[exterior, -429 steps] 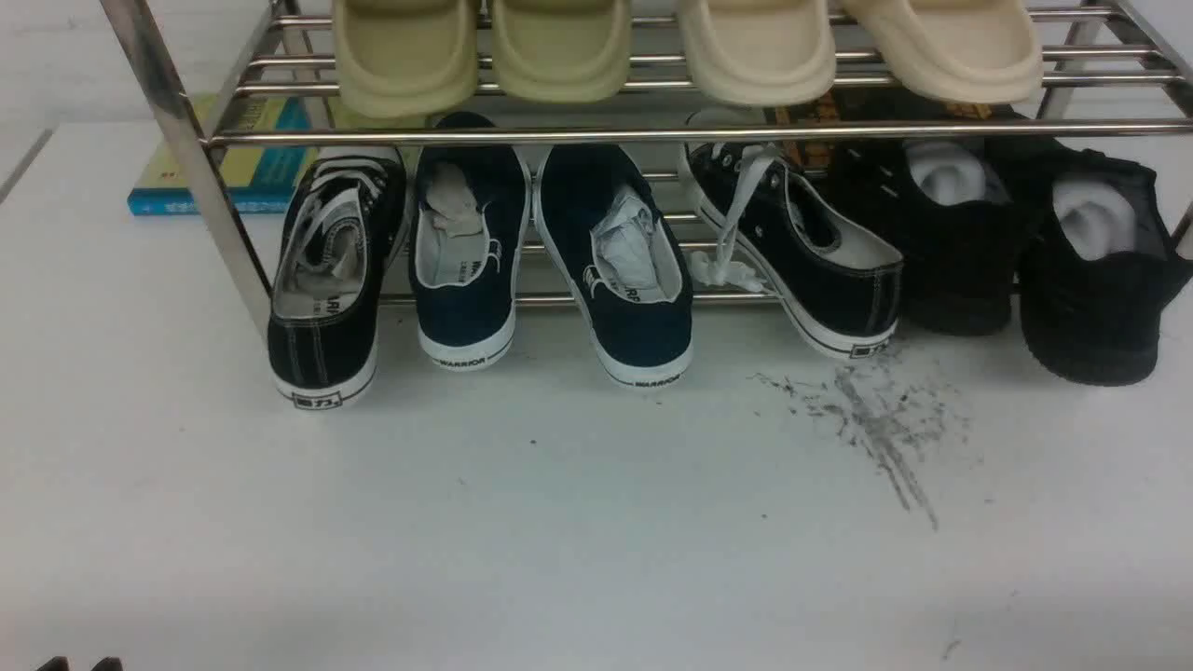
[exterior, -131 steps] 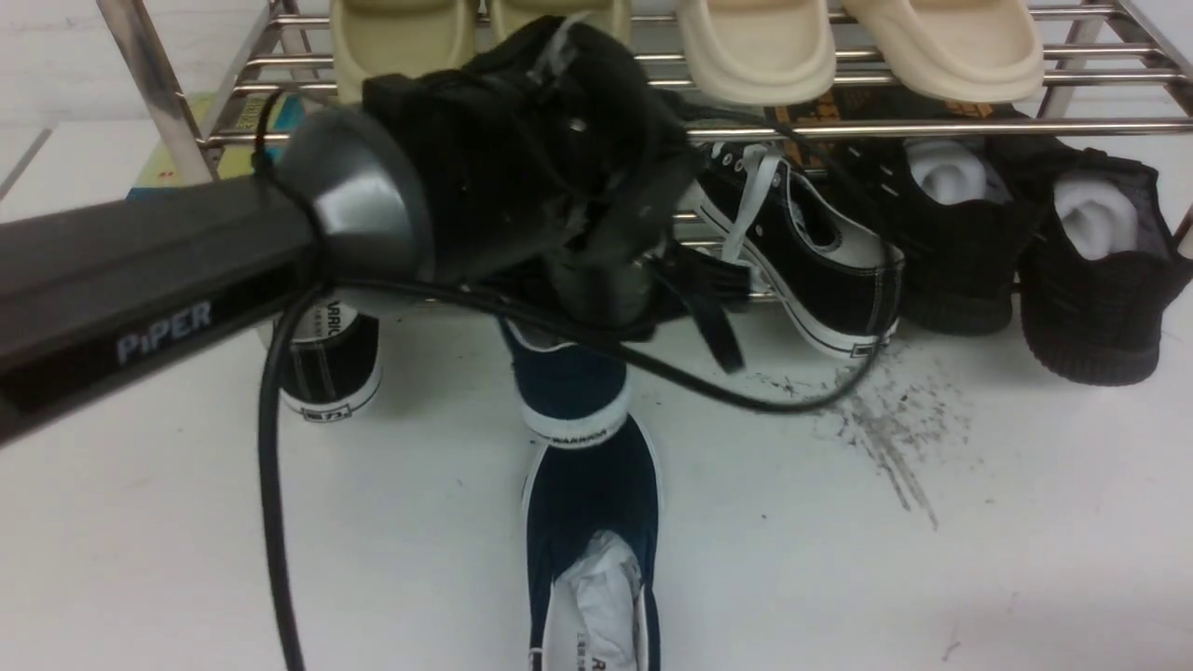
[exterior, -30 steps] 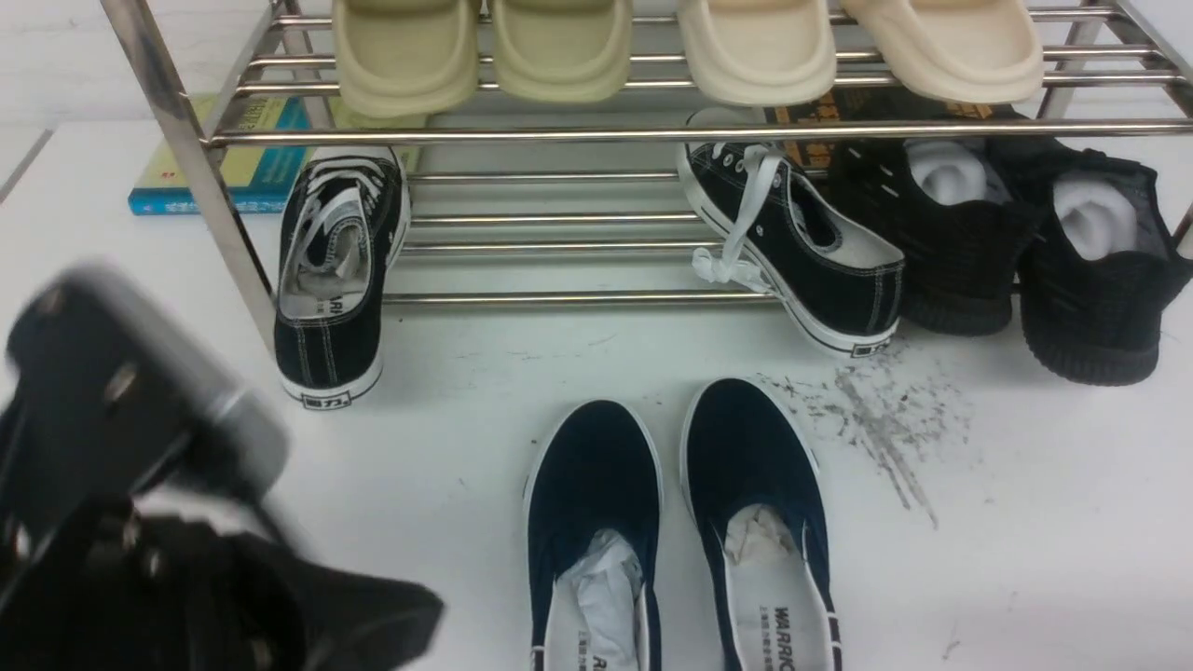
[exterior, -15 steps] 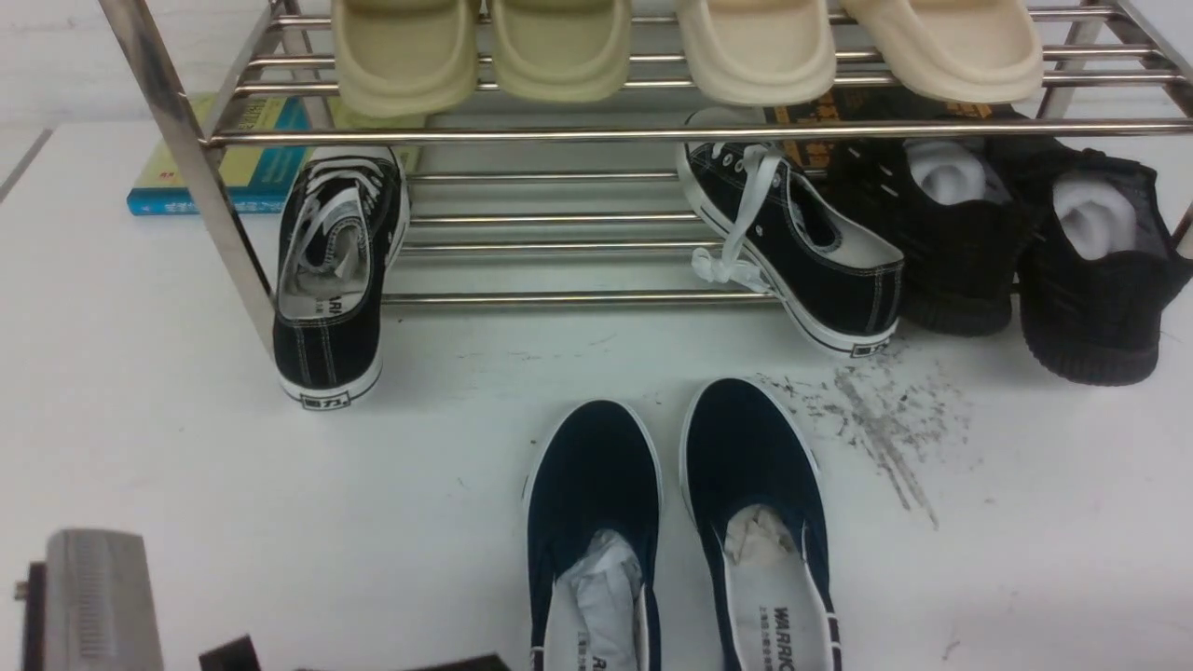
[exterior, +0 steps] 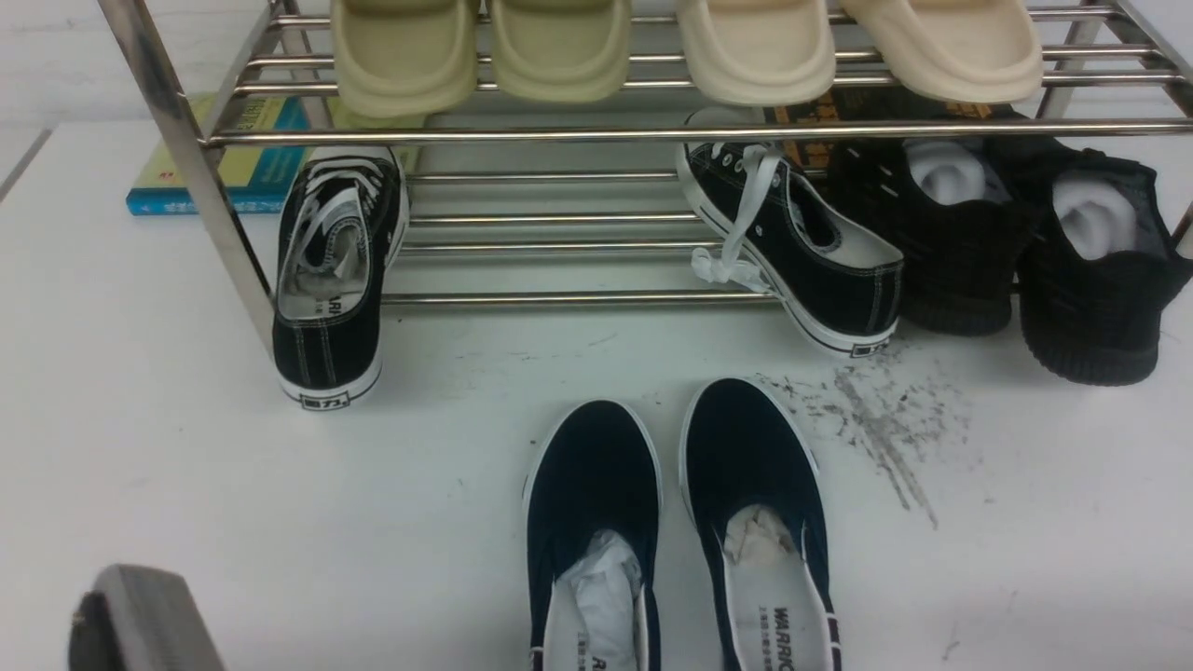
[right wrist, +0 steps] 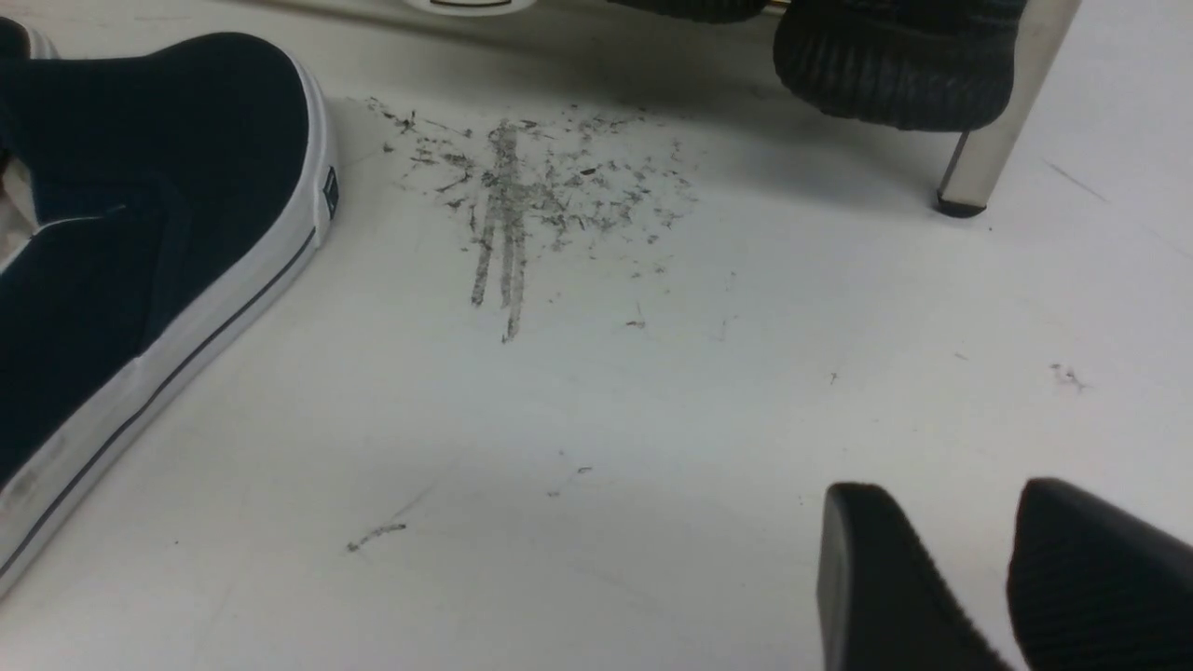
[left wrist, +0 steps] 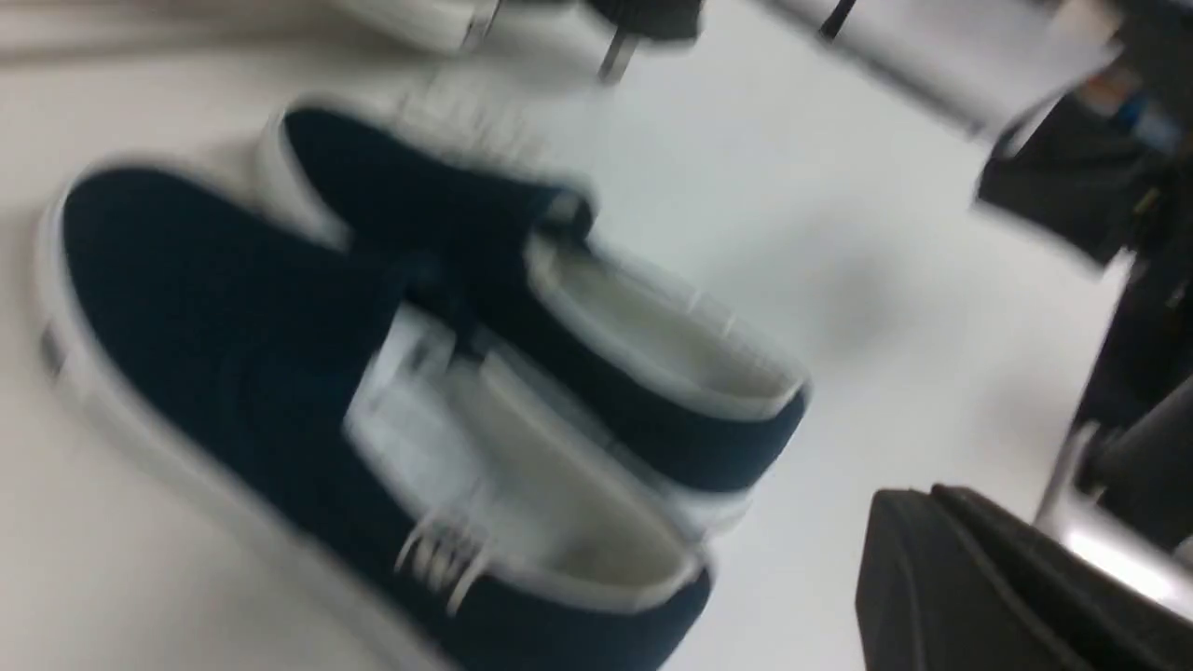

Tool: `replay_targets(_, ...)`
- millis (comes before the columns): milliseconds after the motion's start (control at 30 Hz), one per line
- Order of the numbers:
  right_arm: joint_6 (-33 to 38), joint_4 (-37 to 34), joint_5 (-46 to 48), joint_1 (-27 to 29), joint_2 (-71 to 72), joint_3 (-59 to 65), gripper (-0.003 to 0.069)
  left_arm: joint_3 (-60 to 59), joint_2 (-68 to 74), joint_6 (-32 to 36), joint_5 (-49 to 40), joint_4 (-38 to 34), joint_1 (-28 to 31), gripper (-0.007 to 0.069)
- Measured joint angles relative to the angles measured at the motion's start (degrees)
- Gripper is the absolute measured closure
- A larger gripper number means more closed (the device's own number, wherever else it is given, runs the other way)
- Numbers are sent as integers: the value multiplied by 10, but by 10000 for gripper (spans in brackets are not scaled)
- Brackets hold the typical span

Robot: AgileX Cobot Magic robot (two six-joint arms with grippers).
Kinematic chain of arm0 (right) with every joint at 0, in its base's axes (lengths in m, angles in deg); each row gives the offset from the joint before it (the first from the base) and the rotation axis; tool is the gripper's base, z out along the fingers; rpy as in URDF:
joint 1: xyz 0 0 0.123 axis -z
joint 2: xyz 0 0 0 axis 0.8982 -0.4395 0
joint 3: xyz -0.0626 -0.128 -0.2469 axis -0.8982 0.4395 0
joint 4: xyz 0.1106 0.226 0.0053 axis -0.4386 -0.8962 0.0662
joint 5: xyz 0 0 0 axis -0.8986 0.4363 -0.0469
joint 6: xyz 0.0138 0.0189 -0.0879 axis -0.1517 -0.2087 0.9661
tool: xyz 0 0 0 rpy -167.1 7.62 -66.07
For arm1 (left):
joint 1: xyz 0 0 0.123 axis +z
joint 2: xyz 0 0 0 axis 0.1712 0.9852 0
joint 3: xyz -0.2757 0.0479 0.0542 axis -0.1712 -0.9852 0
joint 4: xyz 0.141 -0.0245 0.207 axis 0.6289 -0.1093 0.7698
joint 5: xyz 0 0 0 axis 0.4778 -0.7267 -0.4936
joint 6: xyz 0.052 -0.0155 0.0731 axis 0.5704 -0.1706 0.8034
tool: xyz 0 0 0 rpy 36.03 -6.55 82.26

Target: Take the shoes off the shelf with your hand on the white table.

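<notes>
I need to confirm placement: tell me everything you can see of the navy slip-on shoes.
The navy slip-on shoes stand side by side, soles down, on the white table, toes toward the shelf and apart from it. Dark canvas uppers, white rubber soles, white lining, crumpled paper inside. Only the table visibly touches them.

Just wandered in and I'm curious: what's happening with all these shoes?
The navy slip-on shoes lie side by side on the white table, in front of the shelf, with nothing gripping them. A bit of the left arm shows at the near left edge. The right tool hangs low over the table, empty.
</notes>
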State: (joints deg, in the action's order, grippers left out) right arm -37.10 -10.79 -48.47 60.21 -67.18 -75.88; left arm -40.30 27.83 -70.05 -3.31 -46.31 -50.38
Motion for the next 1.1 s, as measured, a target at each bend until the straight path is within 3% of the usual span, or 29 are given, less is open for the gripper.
replay_targets(200,0,0,0,0,0,0,419,-1,-39,37,-64,-5,2,594)
replay_targets(300,0,0,0,0,0,0,419,-1,-93,40,-82,5,29,592)
replay_targets(467,0,0,0,0,0,0,419,-1,-191,40,-180,29,182,589)
replay_targets(633,0,0,0,0,0,0,419,-1,-292,40,-273,40,387,587)
replay_targets(667,0,0,0,0,0,0,419,-1,-295,40,-273,40,395,587)
replay_targets(700,0,0,0,0,0,0,419,-3,-311,40,-287,40,454,585)
replay_targets(833,0,0,0,0,0,0,419,-27,-317,40,-292,12,572,580)
replay_targets(933,0,0,0,0,0,0,419,-59,-317,40,-295,-13,620,576)
replay_targets(1100,0,0,0,0,0,0,419,-83,-317,40,-281,-4,624,572)
